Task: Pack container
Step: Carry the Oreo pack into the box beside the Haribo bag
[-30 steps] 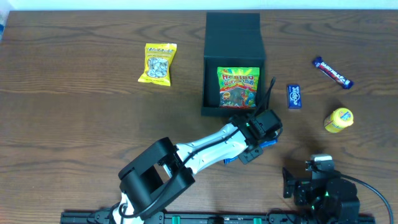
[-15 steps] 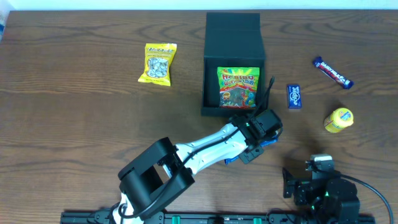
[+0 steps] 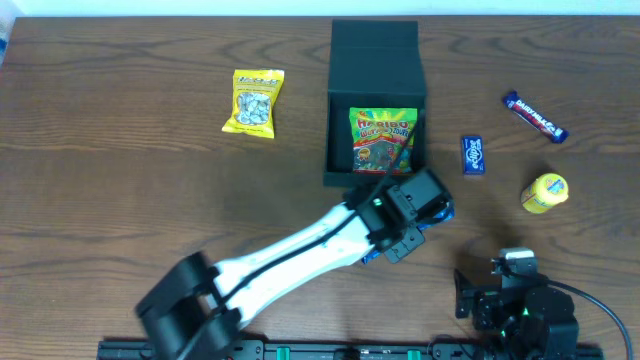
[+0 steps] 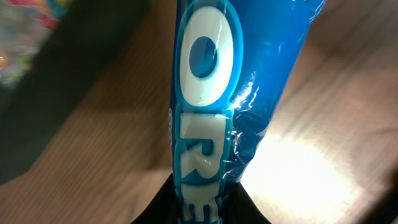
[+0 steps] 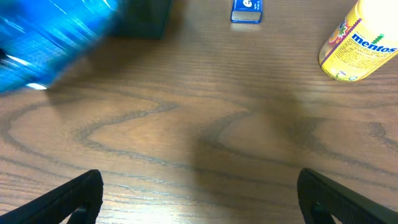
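Note:
The container (image 3: 337,140) is a dark box lying open at the middle of the table, its flap lid folded back at the far end. A green Haribo packet (image 3: 383,139) lies inside it. My left gripper (image 3: 420,205) hovers just in front of the container's near right corner, shut on a blue Oreo packet (image 4: 208,93) that fills the left wrist view; the black fingers (image 4: 155,208) pinch its lower end. My right gripper (image 5: 199,193) stands open over bare wood at the front right, holding nothing.
A yellow nut packet (image 3: 258,102) lies left of the container. To its right are a small blue packet (image 3: 473,154), a yellow Mentos tub (image 3: 544,193) and a purple chocolate bar (image 3: 535,116). The right arm's base (image 3: 515,305) sits at the front edge.
My left arm has risen, lifting the packet off the table, and its gripper has shifted slightly left toward the container's front. Its jaws have tightened on the Oreo packet. The right arm has not moved.

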You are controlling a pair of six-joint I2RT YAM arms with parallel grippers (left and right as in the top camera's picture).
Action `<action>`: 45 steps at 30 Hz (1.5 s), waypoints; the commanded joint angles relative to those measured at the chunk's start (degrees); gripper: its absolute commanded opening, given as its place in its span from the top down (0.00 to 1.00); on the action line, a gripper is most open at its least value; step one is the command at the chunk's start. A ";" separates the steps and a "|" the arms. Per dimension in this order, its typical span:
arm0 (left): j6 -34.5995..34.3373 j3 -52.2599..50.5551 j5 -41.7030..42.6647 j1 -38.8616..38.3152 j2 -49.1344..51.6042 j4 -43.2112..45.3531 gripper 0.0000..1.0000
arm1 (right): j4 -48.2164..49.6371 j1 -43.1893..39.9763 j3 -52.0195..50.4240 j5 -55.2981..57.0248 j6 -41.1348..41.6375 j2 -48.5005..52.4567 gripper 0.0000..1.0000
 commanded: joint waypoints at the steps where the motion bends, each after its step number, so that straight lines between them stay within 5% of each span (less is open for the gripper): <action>1: -2.32 1.03 -0.70 -0.07 -6.16 -1.62 0.94 | -0.39 -0.55 -0.39 -0.22 -0.68 -0.33 0.01; 7: -12.61 2.56 -8.74 2.84 -12.96 -4.68 0.94 | -0.39 -0.55 -0.39 -0.22 -0.68 -0.33 0.01; 16: -27.17 13.68 -19.26 10.91 -6.75 -6.03 0.95 | -0.39 -0.55 -0.39 -0.24 -0.66 -0.33 0.01; 24: -31.32 25.31 -19.43 16.79 8.15 -8.33 0.94 | -0.39 -0.55 -0.39 -0.22 -0.68 -0.33 0.01; 45: -35.01 25.73 -16.00 20.06 23.45 -4.70 0.94 | -0.39 -0.55 -0.39 -0.24 -0.66 -0.33 0.01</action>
